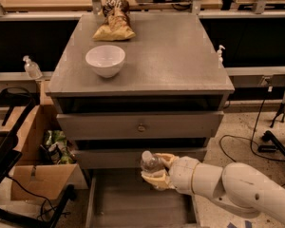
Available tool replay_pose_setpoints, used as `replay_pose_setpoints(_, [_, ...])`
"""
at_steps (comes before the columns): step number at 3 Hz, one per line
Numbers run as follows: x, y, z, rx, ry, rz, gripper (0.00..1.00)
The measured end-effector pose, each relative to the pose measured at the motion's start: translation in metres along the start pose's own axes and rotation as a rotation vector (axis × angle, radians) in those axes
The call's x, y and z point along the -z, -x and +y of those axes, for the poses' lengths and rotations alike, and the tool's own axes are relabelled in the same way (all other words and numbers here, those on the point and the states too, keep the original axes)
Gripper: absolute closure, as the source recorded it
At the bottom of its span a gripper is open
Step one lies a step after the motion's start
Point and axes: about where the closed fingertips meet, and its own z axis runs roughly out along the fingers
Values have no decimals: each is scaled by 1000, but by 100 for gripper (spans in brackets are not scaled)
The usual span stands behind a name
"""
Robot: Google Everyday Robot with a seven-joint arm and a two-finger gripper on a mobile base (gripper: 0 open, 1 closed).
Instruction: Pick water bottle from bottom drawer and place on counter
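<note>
My gripper is shut on the water bottle, a small clear plastic bottle with a white cap. It holds the bottle above the open bottom drawer, in front of the middle drawer front. My white arm comes in from the lower right. The grey counter is the cabinet's top, well above the gripper.
A white bowl and a chip bag sit on the counter's left and back. An open cardboard box stands left of the cabinet. Pump dispenser bottles stand on side ledges. Cables lie on the floor at right.
</note>
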Motion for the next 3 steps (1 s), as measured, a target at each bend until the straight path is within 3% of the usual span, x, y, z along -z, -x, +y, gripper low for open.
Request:
replay_pose_setpoints(1, [7, 19, -8, -45, -4, -54, 100])
replay_pose_setpoints(2, [45, 72, -19, -95, -44, -119, 100])
replay_pose_setpoints(3, [113, 135, -45, -128, -142, -149, 100])
